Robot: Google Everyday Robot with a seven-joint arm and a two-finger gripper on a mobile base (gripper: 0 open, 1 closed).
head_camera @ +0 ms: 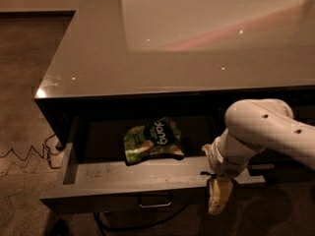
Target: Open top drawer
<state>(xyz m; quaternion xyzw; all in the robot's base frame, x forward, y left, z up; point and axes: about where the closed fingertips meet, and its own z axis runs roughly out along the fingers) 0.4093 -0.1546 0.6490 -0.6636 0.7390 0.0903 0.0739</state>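
Top drawer [123, 173] stands open; task apparently done. Your claw [219, 200] hangs right of its handle [155, 203], fully open; retract clear.

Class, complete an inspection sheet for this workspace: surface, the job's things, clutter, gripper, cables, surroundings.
Surface: glossy grey counter top, showing light reflections.
Job's things: top drawer pulled well out; its bar handle is free.
Clutter: green snack bag lying inside the drawer.
Gripper: gripper hangs pointing down in front of the drawer front, off the handle, toward the picture's right.
Cables: zigzag cable on the floor; another cable under the drawer.
Surroundings: brownish floor.
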